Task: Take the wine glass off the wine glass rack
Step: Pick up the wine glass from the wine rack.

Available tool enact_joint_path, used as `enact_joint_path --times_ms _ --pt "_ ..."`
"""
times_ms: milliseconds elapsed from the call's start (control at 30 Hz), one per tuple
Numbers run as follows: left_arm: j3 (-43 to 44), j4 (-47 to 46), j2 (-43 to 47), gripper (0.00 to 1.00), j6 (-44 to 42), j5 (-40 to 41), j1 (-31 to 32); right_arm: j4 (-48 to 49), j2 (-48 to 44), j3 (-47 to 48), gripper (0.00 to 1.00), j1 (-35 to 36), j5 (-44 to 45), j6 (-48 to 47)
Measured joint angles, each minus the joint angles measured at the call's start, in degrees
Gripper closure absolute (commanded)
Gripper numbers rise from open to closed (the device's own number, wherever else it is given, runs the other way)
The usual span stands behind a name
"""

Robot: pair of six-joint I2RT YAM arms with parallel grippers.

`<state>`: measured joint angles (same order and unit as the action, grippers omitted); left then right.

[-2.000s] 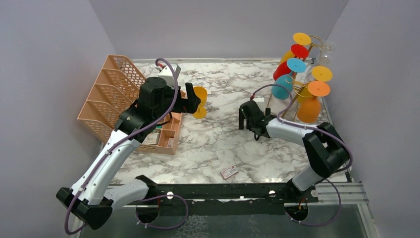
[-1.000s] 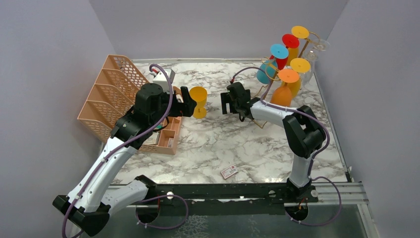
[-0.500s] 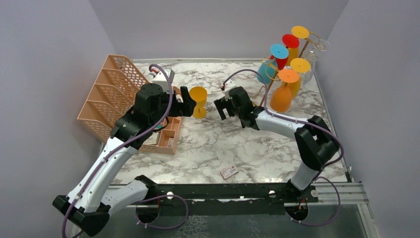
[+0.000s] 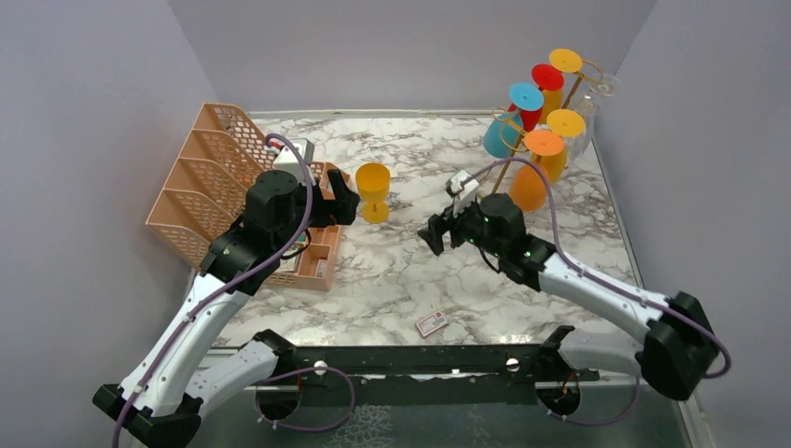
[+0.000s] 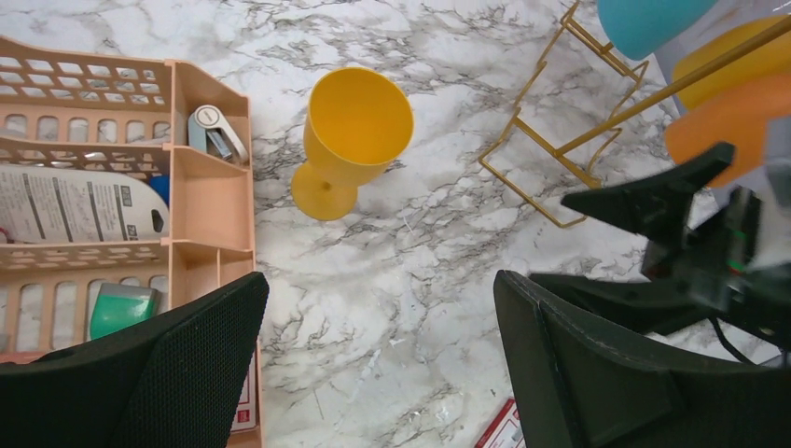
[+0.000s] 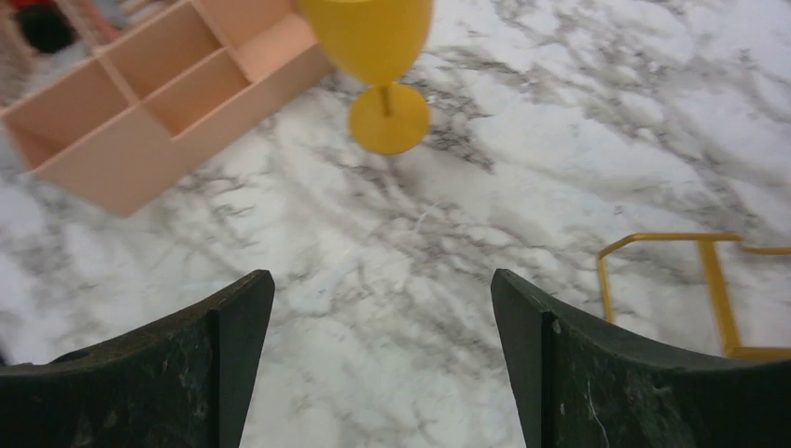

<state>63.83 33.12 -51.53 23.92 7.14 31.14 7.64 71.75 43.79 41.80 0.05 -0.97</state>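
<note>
Marble table (image 4: 420,280): wine glass (image 4: 373,189) stands upright, clear of wine glass rack (image 4: 506,166). My left claw (image 4: 343,201) and right claw (image 4: 438,231) gape empty. Removal looks done; next, back off without tipping it.

We find a wine glass (image 4: 373,191) upright on the table (image 4: 420,271), a mesh file organizer (image 4: 201,177) to its left, the wine glass rack (image 4: 536,140) behind and right, and a small card (image 4: 431,324) in front.
</note>
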Motion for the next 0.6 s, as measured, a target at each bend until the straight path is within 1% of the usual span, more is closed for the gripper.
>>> enact_joint_path --times_ms 100,200,300,400,467,500,600 --pt "-0.9 -0.1 1.5 0.03 0.5 1.0 0.0 -0.9 -9.8 -5.5 0.13 0.4 -6.8 5.1" --pt "-0.9 -0.3 1.9 0.03 0.5 1.4 0.0 -4.3 -19.9 -9.1 0.12 0.8 -10.5 9.2" --pt "-0.9 -0.6 1.9 0.03 0.5 1.5 0.0 -8.4 -29.8 -9.7 0.10 1.0 -10.6 12.0" --pt "-0.9 -0.8 1.9 0.03 0.5 1.5 0.0 -10.9 -37.5 -8.8 0.07 1.0 -8.0 13.3" --pt "-0.9 -1.0 1.7 0.03 0.5 1.5 0.0 -12.3 -39.3 -6.5 0.02 1.0 -6.1 13.4" --pt "-0.9 -1.1 1.4 0.03 0.6 1.4 0.0 -13.6 -38.8 -4.0 0.00 1.0 -5.0 12.9" --pt "-0.9 -1.3 0.7 0.03 0.6 1.4 0.0 -17.0 -33.3 4.8 0.01 1.0 -2.7 11.1"
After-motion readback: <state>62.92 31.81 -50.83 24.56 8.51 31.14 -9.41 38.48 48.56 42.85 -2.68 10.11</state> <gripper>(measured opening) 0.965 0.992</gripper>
